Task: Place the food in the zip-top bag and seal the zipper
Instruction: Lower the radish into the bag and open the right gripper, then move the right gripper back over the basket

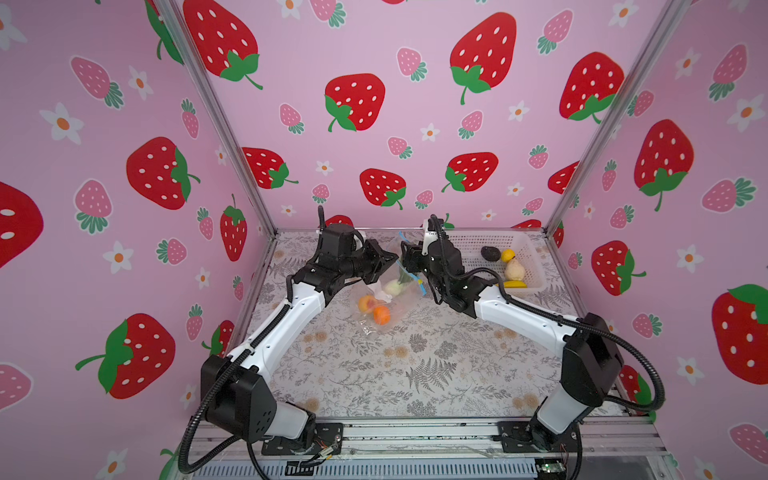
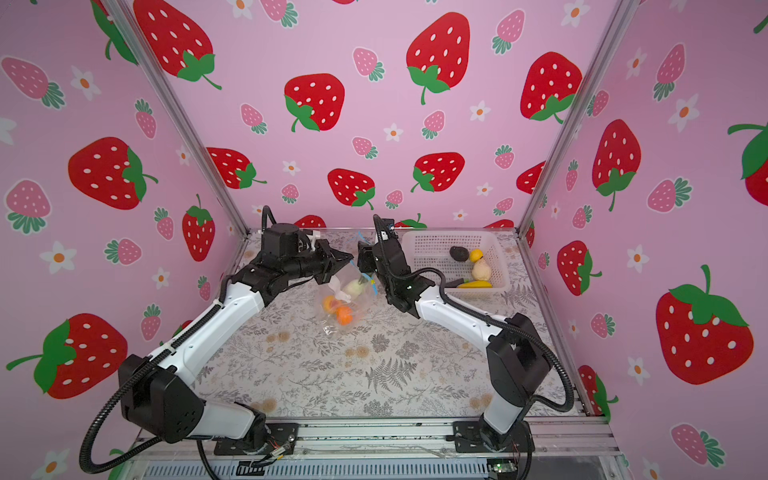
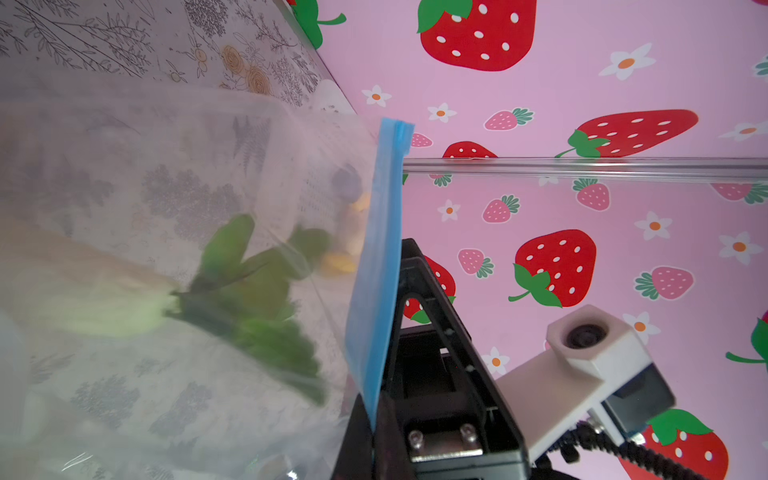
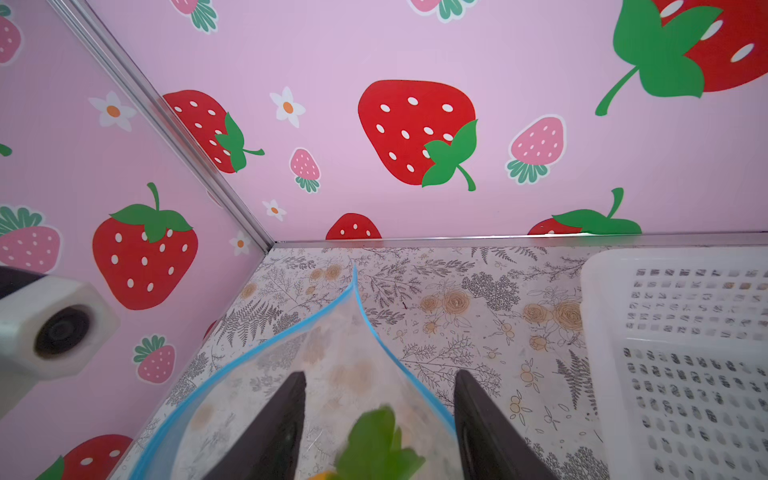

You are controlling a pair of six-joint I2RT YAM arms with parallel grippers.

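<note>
Zip-top bag [image 1: 386, 299] on floral-print tabletop [image 1: 415, 353] amid strawberry-papered walls [image 1: 415, 145], left hand [image 1: 390, 261] clamped on it, right hand [image 4: 380, 374] apart

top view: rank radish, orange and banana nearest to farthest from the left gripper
1. radish, in the bag, right beside the left gripper
2. orange, deeper in the bag
3. banana, in the white basket, far right

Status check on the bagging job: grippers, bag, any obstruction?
Left gripper shut on bag rim. Right gripper open at the mouth. Radish, peach, orange inside; avocado, lemon, garlic, banana in basket; zipper open. Nothing blocking.
</note>
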